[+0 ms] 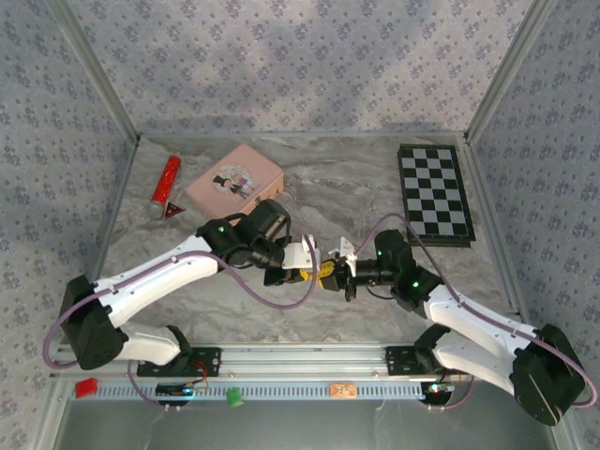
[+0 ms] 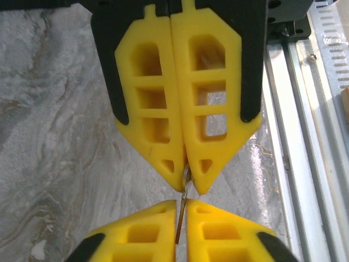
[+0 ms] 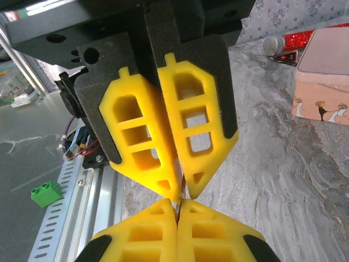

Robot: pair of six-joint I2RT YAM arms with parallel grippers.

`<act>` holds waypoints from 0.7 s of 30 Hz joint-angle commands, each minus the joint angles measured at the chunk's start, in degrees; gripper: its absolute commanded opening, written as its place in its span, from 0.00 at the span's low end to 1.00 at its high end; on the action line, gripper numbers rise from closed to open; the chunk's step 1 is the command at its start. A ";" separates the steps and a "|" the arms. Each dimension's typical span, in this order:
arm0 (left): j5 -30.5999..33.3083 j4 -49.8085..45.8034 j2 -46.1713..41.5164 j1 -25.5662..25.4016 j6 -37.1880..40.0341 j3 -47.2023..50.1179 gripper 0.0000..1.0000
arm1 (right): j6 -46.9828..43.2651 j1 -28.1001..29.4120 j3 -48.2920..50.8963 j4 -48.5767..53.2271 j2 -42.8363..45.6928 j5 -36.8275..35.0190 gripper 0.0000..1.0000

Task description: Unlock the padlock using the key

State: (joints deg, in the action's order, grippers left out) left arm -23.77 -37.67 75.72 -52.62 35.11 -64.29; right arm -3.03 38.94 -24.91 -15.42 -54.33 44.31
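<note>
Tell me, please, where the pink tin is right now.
In the top view, the tin lies far back on the left side of the table, just right of the red tube.

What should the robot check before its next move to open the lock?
1. Left gripper shut: ok, its yellow fingers pinch a thin brass-coloured metal piece.
2. Right gripper shut: ok, fingers closed, tips meeting the left gripper's.
3. Thin piece is the key: cannot tell, too little shows.
4. Tiny brass padlock held: cannot tell, the fingers hide what they hold.
5. Key lined up with keyhole: cannot tell.
6. Room around the grippers: ok, pink rectangular tin and black-and-white checkered board lie well away.
</note>
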 commanded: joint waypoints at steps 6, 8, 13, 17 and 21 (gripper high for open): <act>-1.79 11.81 -8.58 2.74 -3.64 7.25 0.37 | 2.08 -3.19 1.61 -0.76 3.41 -1.51 0.00; -2.34 15.98 -10.39 4.82 -7.00 9.26 0.42 | 1.78 -3.26 2.08 -0.76 4.24 -2.18 0.00; -8.92 20.44 -10.86 9.57 -15.12 9.83 0.44 | 0.47 -3.15 3.31 -1.73 5.91 -4.12 0.00; -11.99 17.85 -7.72 9.64 -18.03 7.02 0.43 | 0.13 -2.87 3.92 -3.06 6.88 -5.70 0.00; -14.02 16.54 -5.76 9.65 -16.74 6.72 0.38 | 1.07 -2.93 3.69 -3.49 7.08 -5.79 0.00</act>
State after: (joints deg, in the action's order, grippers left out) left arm -33.67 -20.38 69.34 -43.11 19.57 -55.81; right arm -2.20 35.88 -21.34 -16.99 -48.01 39.55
